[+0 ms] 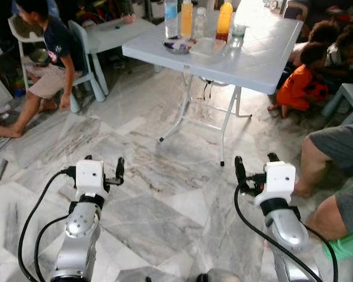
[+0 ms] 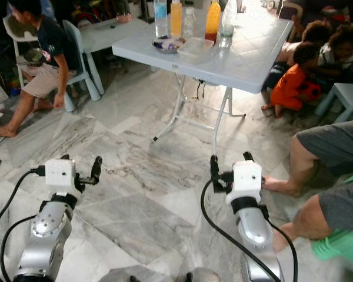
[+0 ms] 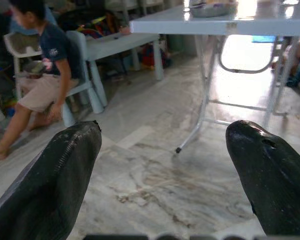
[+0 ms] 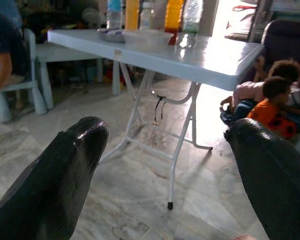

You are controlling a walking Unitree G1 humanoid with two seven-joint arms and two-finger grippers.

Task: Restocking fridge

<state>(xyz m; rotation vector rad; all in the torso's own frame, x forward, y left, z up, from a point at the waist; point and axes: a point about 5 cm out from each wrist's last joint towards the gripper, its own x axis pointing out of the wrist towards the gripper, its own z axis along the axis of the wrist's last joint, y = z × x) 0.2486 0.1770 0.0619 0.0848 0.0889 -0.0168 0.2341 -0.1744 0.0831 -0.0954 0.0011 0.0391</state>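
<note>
Several drink bottles stand at the far end of a white folding table [image 1: 265, 59]: a clear water bottle [image 1: 171, 17], two orange juice bottles [image 1: 186, 17] [image 1: 225, 16] and a small clear bottle [image 1: 200, 24]. Next to them lie a plate [image 1: 177, 46] and a clear lidded box [image 1: 207, 47]. My left gripper [image 1: 104, 163] and right gripper [image 1: 256, 163] are held at about table-top height over the marble floor, well short of the table. Both are open with nothing between the fingers [image 3: 65, 170] [image 4: 65, 170]. No fridge is in sight.
A person [image 1: 50, 53] sits on a white plastic chair at the left, beside a low table [image 1: 115, 32]. Children [image 1: 309, 76] sit on the floor right of the folding table. Another person's legs [image 1: 329, 153] reach in near my right arm. The table legs [image 1: 229, 123] stand ahead.
</note>
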